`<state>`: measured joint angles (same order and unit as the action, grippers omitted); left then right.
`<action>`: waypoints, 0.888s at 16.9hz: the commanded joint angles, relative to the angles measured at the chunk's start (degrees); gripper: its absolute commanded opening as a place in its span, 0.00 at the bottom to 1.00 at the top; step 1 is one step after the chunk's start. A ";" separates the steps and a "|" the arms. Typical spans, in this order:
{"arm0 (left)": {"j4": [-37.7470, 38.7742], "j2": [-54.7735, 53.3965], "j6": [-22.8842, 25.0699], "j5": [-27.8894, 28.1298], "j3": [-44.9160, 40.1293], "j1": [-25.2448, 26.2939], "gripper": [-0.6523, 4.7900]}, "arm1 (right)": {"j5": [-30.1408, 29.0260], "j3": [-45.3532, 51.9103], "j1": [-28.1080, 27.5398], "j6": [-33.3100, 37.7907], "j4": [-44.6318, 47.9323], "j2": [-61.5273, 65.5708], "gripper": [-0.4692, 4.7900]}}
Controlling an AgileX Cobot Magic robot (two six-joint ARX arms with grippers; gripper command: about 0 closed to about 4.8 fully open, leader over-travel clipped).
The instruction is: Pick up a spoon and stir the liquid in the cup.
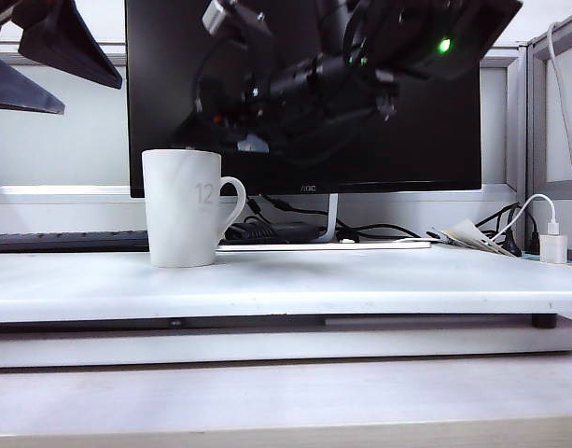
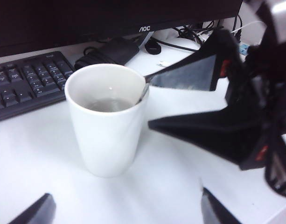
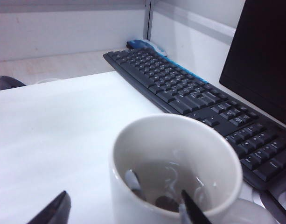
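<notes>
The white cup (image 1: 185, 207) with a grey "12" stands on the white table (image 1: 360, 280), its loop handle to the right. Clear liquid (image 3: 175, 179) fills its lower part. The spoon (image 2: 149, 80) leans on the rim with its slim handle (image 3: 132, 179) sticking out. My right gripper (image 2: 152, 102) hangs over the cup, open, one finger (image 3: 191, 210) over the opening and the other outside the wall; the handle lies between them, ungripped. My left gripper (image 2: 126, 214) is open and empty a little way from the cup. In the exterior view my left gripper (image 1: 92, 99) sits high at the left.
A black keyboard (image 3: 194, 98) lies behind the cup, in front of the dark monitor (image 1: 304, 140). Cables and a black adapter (image 2: 108, 49) sit at the monitor's foot. A white charger (image 1: 553, 247) stands at the far right. A mouse (image 3: 5, 83) lies beyond the table's end.
</notes>
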<state>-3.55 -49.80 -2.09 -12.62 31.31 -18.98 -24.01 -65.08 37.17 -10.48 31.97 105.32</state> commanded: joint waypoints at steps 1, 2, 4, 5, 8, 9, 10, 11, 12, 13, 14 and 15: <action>-0.24 -0.48 1.66 -0.04 0.07 0.00 0.88 | 1.38 -0.26 0.17 -0.04 3.69 0.04 0.66; -0.24 -0.59 1.66 -0.07 0.09 0.00 0.88 | 1.42 -0.26 0.17 -0.04 4.74 0.13 0.66; -0.24 -0.70 1.66 -0.07 0.09 0.00 0.88 | 2.05 -0.33 0.17 -0.02 6.34 0.15 0.66; -0.24 -0.70 1.66 -0.07 0.09 0.00 0.88 | 2.05 -0.33 0.17 -0.02 6.29 0.15 0.66; -0.17 -0.70 1.66 -0.04 0.07 0.00 0.88 | 2.01 -0.33 0.33 -0.04 6.23 0.35 0.47; -0.17 -0.70 1.66 -0.04 0.09 0.00 0.88 | 2.01 -0.35 0.37 -0.04 6.27 0.74 0.41; -0.17 -0.70 1.66 -0.04 0.09 0.00 0.88 | 1.55 -0.35 0.37 -0.04 6.40 0.98 0.41; -0.17 -0.70 1.66 -0.07 0.09 0.00 0.88 | 1.07 -0.39 0.37 -0.02 6.40 1.18 0.41; -0.17 -0.70 1.66 -0.04 0.09 0.00 0.88 | 0.92 -0.74 0.39 -0.02 6.05 1.57 0.41; -0.17 -0.70 1.66 -0.04 0.09 0.00 0.88 | 0.90 -1.29 0.39 -0.04 5.84 1.88 0.41; -0.17 -0.70 1.66 -0.07 0.09 0.00 0.88 | 0.96 -1.90 0.39 -0.04 5.84 2.27 0.41; 0.02 -0.70 1.66 -0.07 0.09 0.00 0.88 | 0.94 -2.54 0.39 -0.04 5.60 2.60 0.37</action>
<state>-3.18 -50.57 -0.86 -12.62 31.29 -18.98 -22.74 -66.98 37.47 -10.55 36.99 107.96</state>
